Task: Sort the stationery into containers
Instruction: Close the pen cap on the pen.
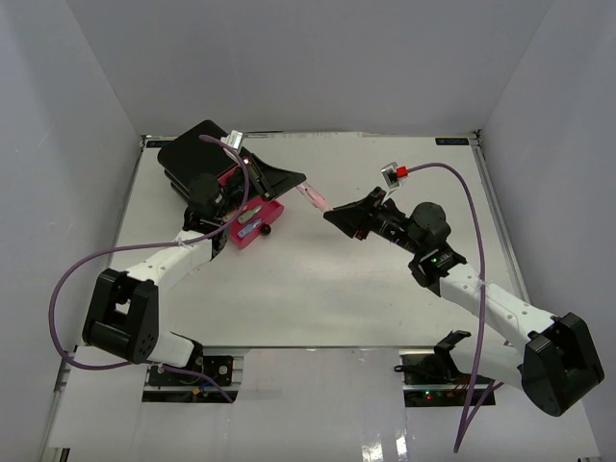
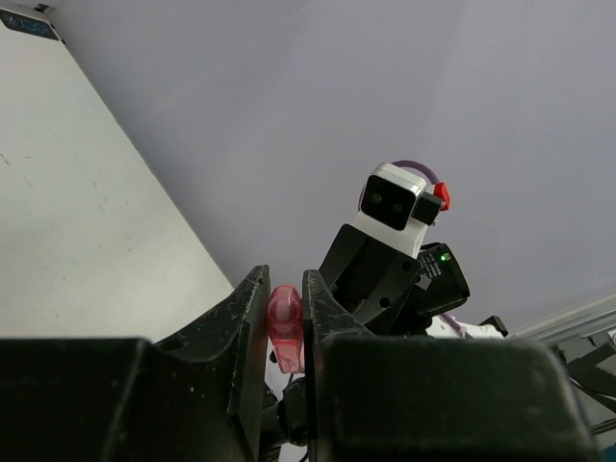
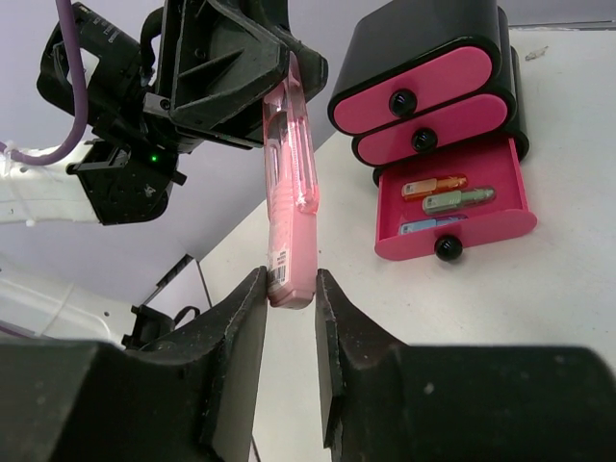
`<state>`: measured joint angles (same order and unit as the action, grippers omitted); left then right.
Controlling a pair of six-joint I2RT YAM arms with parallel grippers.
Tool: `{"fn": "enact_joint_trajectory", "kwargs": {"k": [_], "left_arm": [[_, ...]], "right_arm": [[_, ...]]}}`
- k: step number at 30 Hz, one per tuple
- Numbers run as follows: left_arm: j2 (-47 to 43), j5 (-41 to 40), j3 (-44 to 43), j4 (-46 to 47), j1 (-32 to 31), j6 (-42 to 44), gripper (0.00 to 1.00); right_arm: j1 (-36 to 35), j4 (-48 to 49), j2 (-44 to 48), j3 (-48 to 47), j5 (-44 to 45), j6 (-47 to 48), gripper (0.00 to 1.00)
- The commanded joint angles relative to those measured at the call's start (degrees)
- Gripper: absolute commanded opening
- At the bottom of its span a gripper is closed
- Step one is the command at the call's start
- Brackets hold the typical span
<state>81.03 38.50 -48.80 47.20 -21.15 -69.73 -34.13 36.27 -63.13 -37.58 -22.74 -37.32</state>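
Observation:
A long translucent pink pen [image 1: 315, 199] hangs in the air between my two grippers. My left gripper [image 2: 285, 291] is shut on its cap end [image 2: 285, 325]. My right gripper [image 3: 291, 281] has its fingertips closed on the labelled other end of the pen [image 3: 292, 217]. The black drawer box [image 3: 423, 38] stands at the back left, also seen from above [image 1: 197, 154]. Its two upper pink drawers are shut. The bottom drawer [image 3: 462, 233] is pulled out and holds an orange-capped highlighter [image 3: 433, 185], a green one [image 3: 460, 199] and a blue piece [image 3: 423, 226].
The left arm's wrist [image 3: 125, 164] and purple cable [image 1: 72, 279] hang over the table's left half. The right arm's wrist camera [image 2: 395, 204] faces the left gripper. White walls enclose the table on three sides.

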Motion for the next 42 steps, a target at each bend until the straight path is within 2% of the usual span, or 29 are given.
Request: {"fn": "enact_joint_trajectory", "kwargs": {"k": [1, 5, 17, 29, 42], "left_arm": [[-1.9, 1.3, 0.3, 1.2, 0.1, 1.6, 0.07], [-1.8, 2.0, 0.4, 2.0, 0.1, 1.4, 0.07], [-1.0, 2.9, 1.4, 5.1, 0.1, -1.3, 0.08], [-0.8, 3.9, 2.2, 5.1, -1.3, 0.2, 0.08], [-0.9, 4.7, 3.8, 6.4, -3.7, 1.7, 0.08]], "right_arm": [[0.1, 3.3, -0.1, -2.4, -0.5, 0.1, 0.28], [0.1, 3.5, -0.6, -2.4, -0.8, 0.1, 0.25], [0.2, 12.2, -2.8, 0.8, -3.8, -2.0, 0.18], [0.2, 17.7, -5.0, 0.2, -4.2, -4.1, 0.11], [0.1, 21.6, -7.0, -0.8, -4.8, -6.2, 0.08]]}}
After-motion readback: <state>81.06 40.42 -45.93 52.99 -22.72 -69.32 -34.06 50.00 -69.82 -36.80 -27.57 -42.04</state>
